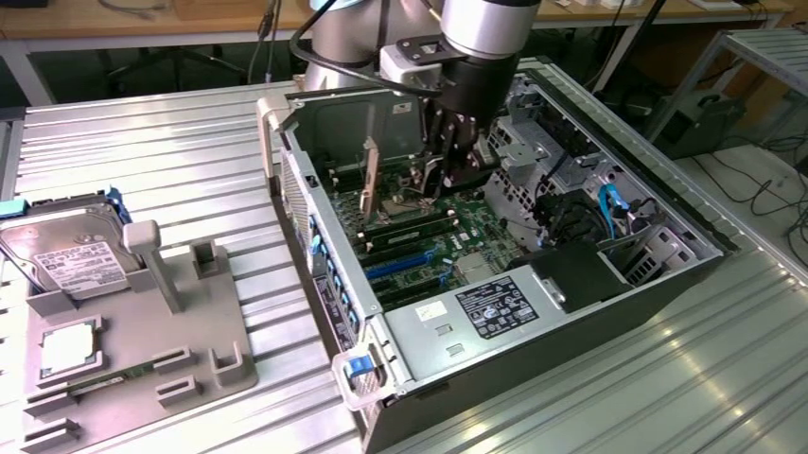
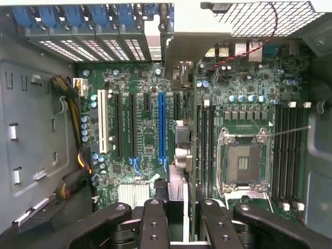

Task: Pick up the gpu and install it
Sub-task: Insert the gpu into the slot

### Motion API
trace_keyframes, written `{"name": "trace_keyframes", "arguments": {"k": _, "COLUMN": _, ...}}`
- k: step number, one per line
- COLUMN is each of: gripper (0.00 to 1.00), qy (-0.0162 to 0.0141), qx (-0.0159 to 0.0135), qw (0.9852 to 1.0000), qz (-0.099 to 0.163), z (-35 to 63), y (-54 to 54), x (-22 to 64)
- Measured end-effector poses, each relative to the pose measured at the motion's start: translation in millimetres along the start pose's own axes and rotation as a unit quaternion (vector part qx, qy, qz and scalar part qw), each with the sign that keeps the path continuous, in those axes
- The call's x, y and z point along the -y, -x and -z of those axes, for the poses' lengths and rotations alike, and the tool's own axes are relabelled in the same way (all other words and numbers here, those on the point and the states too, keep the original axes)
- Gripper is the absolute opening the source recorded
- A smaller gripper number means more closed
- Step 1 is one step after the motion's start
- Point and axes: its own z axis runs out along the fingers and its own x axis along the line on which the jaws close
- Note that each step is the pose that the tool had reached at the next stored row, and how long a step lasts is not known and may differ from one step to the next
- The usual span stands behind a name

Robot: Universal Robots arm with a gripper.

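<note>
My gripper [image 1: 451, 184] reaches down into the open computer case [image 1: 657, 284], over the green motherboard [image 1: 474, 236]. It is shut on the gpu [image 1: 401, 180], a thin dark card held upright on edge. The card's pale bracket strip [image 1: 370, 184] points to the case's rear wall. In the wrist view the gpu [image 2: 179, 181] runs edge-on from between my black fingers [image 2: 154, 223] to its silvery bracket [image 2: 174, 44] at the rear slot openings. It lies along a black slot just beside the long blue slot [image 2: 162, 124]. I cannot tell whether it is seated.
A grey fixture [image 1: 189, 331] on the exterior view's left carries the silver hard drive [image 1: 70, 255] and the square processor chip [image 1: 70, 345]. Inside the case lie the open CPU socket [image 2: 244, 161], memory slots [image 2: 288, 150] and a bundle of cables [image 2: 72, 104].
</note>
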Motion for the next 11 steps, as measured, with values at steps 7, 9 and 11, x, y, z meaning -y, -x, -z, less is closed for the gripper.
{"name": "trace_keyframes", "arguments": {"k": 7, "gripper": 0.28, "qy": -0.0001, "qx": 0.0002, "qw": 1.0000, "qz": 0.000, "z": -12.1, "y": -2.0, "x": -7.2}}
{"name": "trace_keyframes", "arguments": {"k": 9, "gripper": 0.28, "qy": 0.0000, "qx": 0.0000, "qw": 1.0000, "qz": 0.000, "z": -15.4, "y": -4.2, "x": -7.3}}
{"name": "trace_keyframes", "arguments": {"k": 11, "gripper": 0.28, "qy": -0.0001, "qx": 0.0004, "qw": 1.0000, "qz": 0.000, "z": -18.9, "y": -6.3, "x": -7.5}}
